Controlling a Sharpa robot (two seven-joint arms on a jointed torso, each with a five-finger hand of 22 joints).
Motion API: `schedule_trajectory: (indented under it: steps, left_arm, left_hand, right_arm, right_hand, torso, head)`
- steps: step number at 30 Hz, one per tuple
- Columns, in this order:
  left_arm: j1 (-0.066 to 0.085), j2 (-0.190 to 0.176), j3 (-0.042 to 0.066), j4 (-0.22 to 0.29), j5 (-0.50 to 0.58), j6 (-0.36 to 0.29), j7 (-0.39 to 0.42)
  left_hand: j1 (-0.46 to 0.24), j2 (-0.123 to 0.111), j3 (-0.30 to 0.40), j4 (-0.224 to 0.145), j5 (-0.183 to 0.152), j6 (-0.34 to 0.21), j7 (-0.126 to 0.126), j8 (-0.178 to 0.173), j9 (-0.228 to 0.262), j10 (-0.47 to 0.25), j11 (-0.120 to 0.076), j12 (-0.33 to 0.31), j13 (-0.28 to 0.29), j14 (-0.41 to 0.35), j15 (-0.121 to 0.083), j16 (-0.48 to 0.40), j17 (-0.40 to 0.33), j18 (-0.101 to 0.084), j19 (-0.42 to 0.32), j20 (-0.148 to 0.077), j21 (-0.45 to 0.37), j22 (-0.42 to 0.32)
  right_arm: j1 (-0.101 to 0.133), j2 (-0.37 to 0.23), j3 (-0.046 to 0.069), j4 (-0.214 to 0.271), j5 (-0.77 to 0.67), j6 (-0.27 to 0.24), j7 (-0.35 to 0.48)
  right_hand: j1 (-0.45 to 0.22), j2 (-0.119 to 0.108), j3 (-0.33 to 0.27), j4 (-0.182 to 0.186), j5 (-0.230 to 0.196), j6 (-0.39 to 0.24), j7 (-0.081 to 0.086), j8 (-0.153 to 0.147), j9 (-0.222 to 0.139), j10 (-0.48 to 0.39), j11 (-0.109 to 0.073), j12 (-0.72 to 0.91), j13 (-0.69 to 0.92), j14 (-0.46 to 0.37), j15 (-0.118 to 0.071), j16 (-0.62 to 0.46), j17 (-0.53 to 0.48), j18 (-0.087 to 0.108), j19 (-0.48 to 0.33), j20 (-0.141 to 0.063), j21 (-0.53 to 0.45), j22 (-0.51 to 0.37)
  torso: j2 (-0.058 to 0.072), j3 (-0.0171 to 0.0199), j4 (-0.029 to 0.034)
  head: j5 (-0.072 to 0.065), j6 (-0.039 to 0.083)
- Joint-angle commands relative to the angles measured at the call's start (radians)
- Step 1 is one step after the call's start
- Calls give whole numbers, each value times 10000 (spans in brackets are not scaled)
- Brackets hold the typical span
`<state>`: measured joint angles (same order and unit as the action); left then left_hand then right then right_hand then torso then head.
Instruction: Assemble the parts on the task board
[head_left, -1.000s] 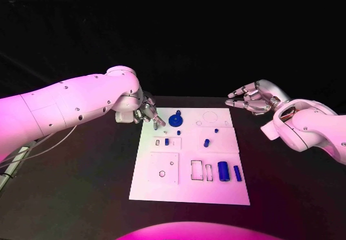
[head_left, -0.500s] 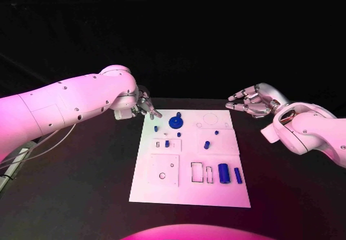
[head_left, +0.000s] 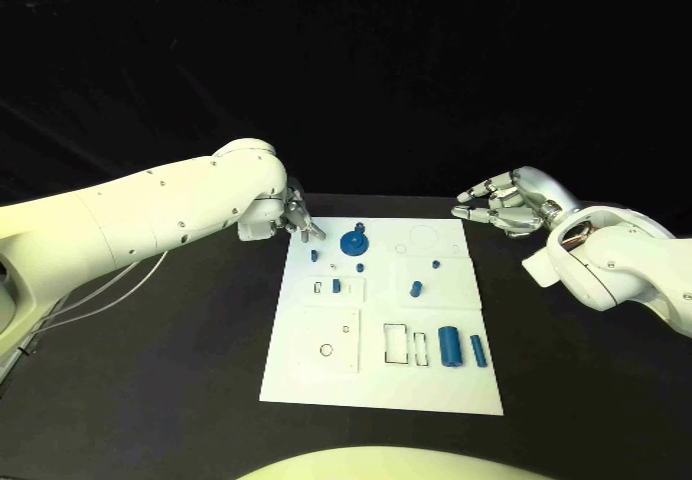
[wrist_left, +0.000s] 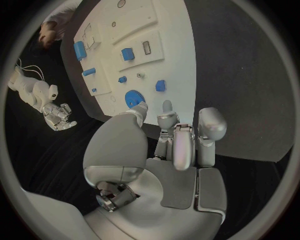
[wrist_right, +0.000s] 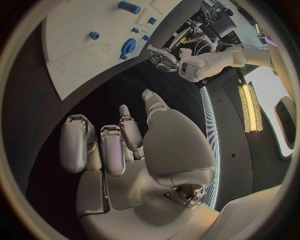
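The flat white rectangular task board (head_left: 382, 385) lies at the middle of the black table (head_left: 159, 380). A round blue toothed gear (head_left: 353, 242) sits at the board's far end, left of centre. Two blue cylinders, a thick one (head_left: 450, 345) and a thin one (head_left: 477, 349), lie side by side near the board's right edge, towards its near end. The left silver hand (head_left: 296, 218) is at the board's far left corner; the right silver hand (head_left: 502, 205) is beyond its far right corner.

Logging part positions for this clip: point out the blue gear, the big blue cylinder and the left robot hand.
gear (head_left: 353, 242), head view, on its toothed disc.
cylinder (head_left: 450, 346), head view, mid-body.
left robot hand (wrist_left: 178, 150), left wrist view, on its middle, at the finger bases.
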<state>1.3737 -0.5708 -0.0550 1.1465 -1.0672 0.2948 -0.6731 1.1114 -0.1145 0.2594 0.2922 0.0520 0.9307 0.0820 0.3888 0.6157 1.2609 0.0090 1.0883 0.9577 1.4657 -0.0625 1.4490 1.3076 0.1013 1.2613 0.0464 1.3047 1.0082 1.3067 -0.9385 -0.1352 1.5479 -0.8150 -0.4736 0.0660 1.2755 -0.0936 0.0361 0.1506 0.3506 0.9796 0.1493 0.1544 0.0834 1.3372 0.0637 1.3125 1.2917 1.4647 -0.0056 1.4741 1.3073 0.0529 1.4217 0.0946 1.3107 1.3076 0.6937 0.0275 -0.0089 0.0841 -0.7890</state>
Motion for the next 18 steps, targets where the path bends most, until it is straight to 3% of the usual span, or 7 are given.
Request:
schedule_trajectory:
  steps: [1,18]
  left_arm:
    - [-63,105,-5,-164,-216,394,96]
    - [-167,242,-45,-367,-107,866,97]
  left_hand:
    - [-84,-20,-56,6,8,52,21,-56,-9,-51,4,-47,-3,540,98,-28,796,138,-71,31,-51,0]
    - [-258,51,-226,15,9,175,-3,-75,-120,39,-12,101,114,563,89,29,873,108,23,44,26,158]
  right_arm:
    - [-10,14,3,1,-50,58,96]
    - [-37,27,4,1,25,88,125]
  right_hand:
    - [-98,33,-47,17,53,-18,-63,59,14,20,-34,-9,-14,676,-74,-50,1097,130,-30,1,-35,885]
    - [-96,44,-51,22,62,-20,-64,63,14,27,-35,-2,-7,677,-75,-49,1100,130,-30,0,-39,884]
  torso:
    - [14,-7,-13]
    - [-5,7,-10]
  head:
    - [2,-7]
    - [-5,-63]
